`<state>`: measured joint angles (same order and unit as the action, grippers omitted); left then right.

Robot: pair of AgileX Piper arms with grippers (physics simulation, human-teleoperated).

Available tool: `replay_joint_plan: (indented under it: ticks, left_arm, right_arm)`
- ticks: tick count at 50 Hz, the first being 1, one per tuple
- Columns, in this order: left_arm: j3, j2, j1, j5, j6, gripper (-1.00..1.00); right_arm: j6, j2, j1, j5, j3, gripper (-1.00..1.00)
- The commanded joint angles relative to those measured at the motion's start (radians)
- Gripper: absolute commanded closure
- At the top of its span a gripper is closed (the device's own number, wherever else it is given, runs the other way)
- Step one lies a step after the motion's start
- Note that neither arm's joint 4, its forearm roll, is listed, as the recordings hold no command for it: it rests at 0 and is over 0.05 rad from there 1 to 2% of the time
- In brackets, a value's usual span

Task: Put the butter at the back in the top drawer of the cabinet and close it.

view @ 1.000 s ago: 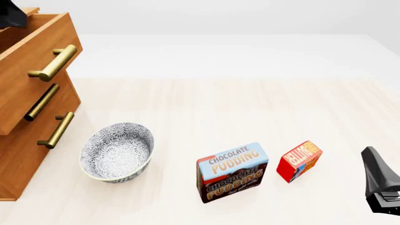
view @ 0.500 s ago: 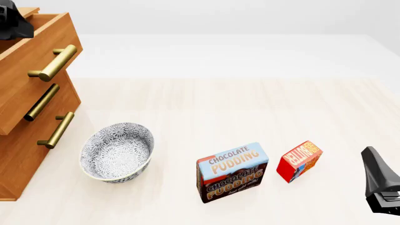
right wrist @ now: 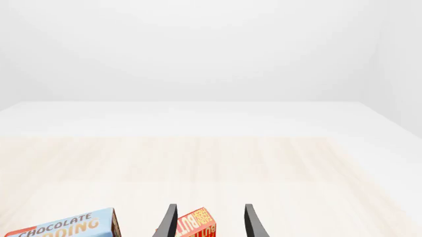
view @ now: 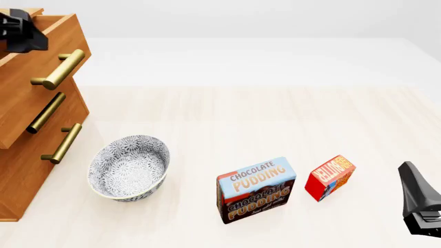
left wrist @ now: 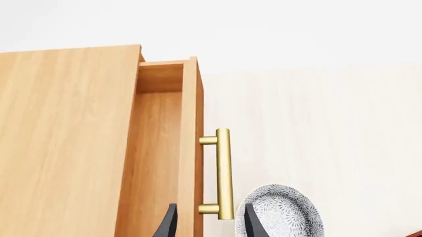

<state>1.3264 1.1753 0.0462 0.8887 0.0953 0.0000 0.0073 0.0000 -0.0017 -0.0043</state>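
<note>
Cabinet point(view: 28, 150): cut off at left edge; top drawer point(view: 41, 77) pulled open, interior partly visible. Butter point(view: 330, 177): standing on table right of pudding box point(view: 255, 189), long axis tilted. Left gripper point(left wrist: 206, 226), right gripper point(right wrist: 207, 223): jaws apart, tips in view.

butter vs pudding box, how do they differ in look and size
The butter is mostly red with orange and blue panels; the pudding box is light blue on top and dark brown below. The butter is clearly smaller, roughly half the pudding box. In the front view the butter sits to the right of the pudding box, nearer the right gripper. Both are printed rectangular boxes standing on the table, apart from each other.
</note>
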Motion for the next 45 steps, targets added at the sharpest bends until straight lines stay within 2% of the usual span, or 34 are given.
replay_joint_plan:
  ticks: [1,45]
  left_arm:
    - [-0.011,0.006,-0.002,-0.01,-0.005,-1.0]
    - [-0.019,0.008,0.011,-0.032,-0.022,-1.0]
  right_arm:
    - [0.0,0.0,0.0,0.0,0.0,-1.0]
    - [0.0,0.0,0.0,0.0,0.0,-1.0]
